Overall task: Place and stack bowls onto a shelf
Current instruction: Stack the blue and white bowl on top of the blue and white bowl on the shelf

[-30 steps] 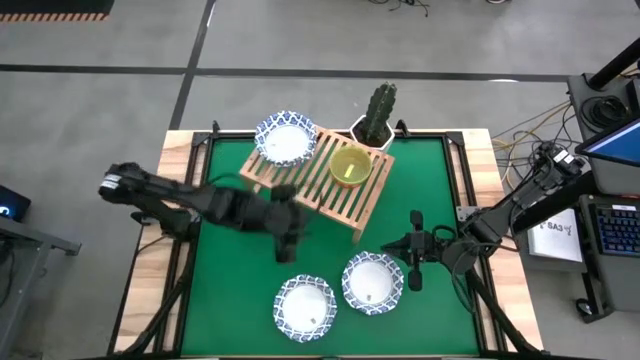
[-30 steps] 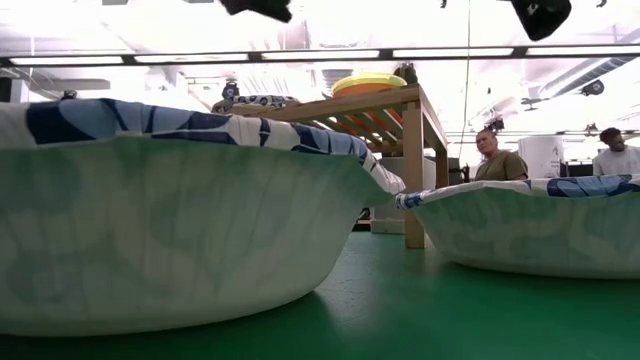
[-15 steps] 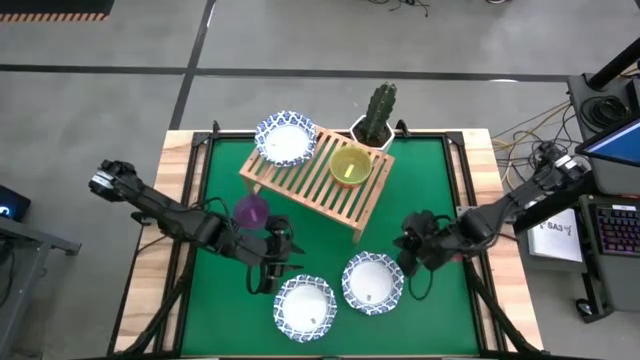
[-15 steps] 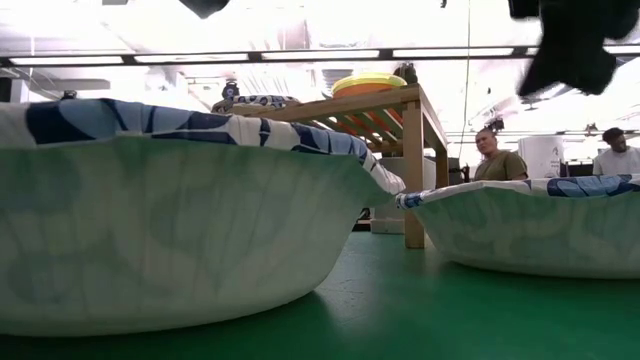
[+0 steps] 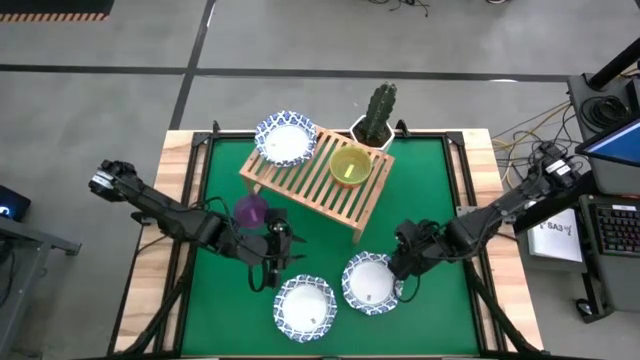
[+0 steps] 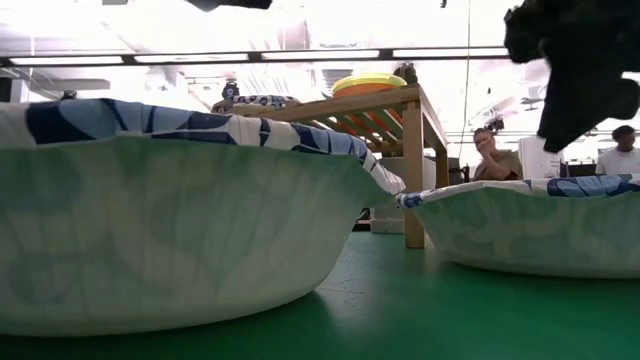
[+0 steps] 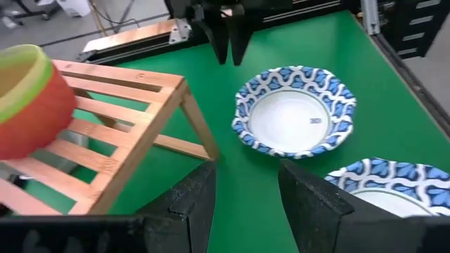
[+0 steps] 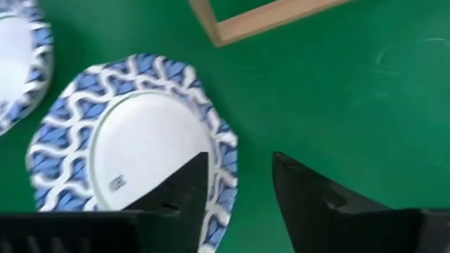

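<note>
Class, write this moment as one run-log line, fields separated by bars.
left gripper open, beside near-left patterned bowl | right gripper open, above rim of near-right patterned bowl | shelf holds patterned bowl, yellow-green bowl

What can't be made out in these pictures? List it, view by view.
1. High view: the yellow-green bowl on the shelf hides how many bowls sit nested under it. The left wrist view cuts that stack off at the picture's edge.
2. Low view: the near patterned bowl blocks most of the table behind it.
3. Right wrist view: it is unclear whether the open right pincer touches the rim of the second patterned bowl.
</note>
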Available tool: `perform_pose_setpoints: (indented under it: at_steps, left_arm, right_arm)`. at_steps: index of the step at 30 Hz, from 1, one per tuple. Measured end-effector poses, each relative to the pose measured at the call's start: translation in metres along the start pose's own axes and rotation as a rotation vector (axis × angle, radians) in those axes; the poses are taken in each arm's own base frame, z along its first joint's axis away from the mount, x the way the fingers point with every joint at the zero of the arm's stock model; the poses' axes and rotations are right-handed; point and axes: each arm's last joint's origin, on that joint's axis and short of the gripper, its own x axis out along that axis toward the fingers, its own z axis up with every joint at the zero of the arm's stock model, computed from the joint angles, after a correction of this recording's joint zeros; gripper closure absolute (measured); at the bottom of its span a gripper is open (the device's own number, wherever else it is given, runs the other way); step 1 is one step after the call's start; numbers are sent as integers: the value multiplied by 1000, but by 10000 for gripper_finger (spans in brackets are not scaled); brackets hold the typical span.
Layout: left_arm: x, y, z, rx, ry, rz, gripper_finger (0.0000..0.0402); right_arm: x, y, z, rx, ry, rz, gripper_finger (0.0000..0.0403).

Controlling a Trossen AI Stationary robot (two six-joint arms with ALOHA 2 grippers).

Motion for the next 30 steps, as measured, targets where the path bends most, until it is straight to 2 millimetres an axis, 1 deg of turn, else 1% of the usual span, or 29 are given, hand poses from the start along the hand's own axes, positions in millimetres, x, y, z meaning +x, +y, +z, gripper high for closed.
perform_pose_setpoints:
  at_steps: [3,7,13,18,21,22,24,26,28,29,30]
  left_arm:
    - [0,0,0,6,-1,18,264]
    - [0,0,0,7,0,19,264]
    - [0,1,0,15,1,25,264]
    - [0,2,0,20,0,64,264]
    - [0,2,0,22,-1,84,264]
    - [0,2,0,22,-1,87,264]
    - [0,2,0,22,-1,88,264]
    - [0,2,0,21,-1,88,264]
    - [0,2,0,25,-1,89,264]
    - [0,3,0,37,0,105,264]
    - [0,4,0,50,0,143,264]
  right_arm:
    - [8,-1,3,16,8,-34,231]
    - [20,-1,4,22,20,-77,217]
    - [36,3,0,-3,77,-113,216]
    - [53,12,-4,-38,129,-60,216]
    - [62,14,-6,-52,140,-75,222]
    - [64,13,-7,-53,144,-85,229]
    - [66,13,-7,-54,148,-94,257]
    - [66,13,-7,-54,157,-89,301]
    - [65,13,-7,-57,172,-75,354]
    - [63,14,-6,-58,177,-61,374]
    - [60,14,-5,-57,185,-45,381]
